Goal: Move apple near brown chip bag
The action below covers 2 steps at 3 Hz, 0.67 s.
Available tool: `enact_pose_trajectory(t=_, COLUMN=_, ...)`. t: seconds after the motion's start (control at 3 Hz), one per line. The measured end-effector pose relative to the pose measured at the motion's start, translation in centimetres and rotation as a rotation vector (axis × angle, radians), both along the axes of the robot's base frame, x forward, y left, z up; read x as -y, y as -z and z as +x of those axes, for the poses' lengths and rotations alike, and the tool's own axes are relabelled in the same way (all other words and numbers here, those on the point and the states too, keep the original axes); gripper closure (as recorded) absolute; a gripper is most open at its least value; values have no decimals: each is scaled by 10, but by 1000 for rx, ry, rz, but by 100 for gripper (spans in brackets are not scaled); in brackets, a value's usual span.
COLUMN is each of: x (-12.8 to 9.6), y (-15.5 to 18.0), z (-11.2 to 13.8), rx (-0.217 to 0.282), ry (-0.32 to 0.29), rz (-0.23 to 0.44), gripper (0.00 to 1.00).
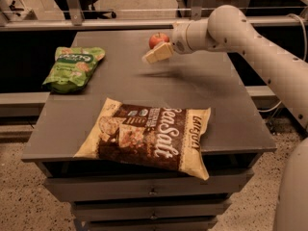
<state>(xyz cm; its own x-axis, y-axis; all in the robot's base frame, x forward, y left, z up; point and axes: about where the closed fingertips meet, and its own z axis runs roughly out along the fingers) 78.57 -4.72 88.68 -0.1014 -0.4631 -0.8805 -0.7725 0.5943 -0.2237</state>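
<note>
The small red apple (158,39) sits near the far edge of the dark grey table (211,95), behind the gripper. The brown chip bag (149,136) with white "Sea Salt" lettering lies flat at the table's front, its corner hanging over the front edge. My gripper (155,55) hovers above the table just in front of and slightly left of the apple, its cream-coloured fingers (161,53) pointing left. It holds nothing that I can see. The white arm (240,32) reaches in from the right.
A green snack bag (73,67) lies at the table's left side. Drawers (151,191) sit under the tabletop. A metal rail (120,23) runs behind the table. The floor lies on either side.
</note>
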Motion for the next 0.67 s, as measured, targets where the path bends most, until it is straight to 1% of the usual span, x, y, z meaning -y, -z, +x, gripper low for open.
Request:
enact_pose_trajectory(t=0.33, x=11, y=8, z=27, rx=32, ry=69, rz=-7, gripper=0)
enact_pose_trajectory(t=0.67, x=24, y=17, z=48, rx=30, ry=121, rz=-9, gripper=0)
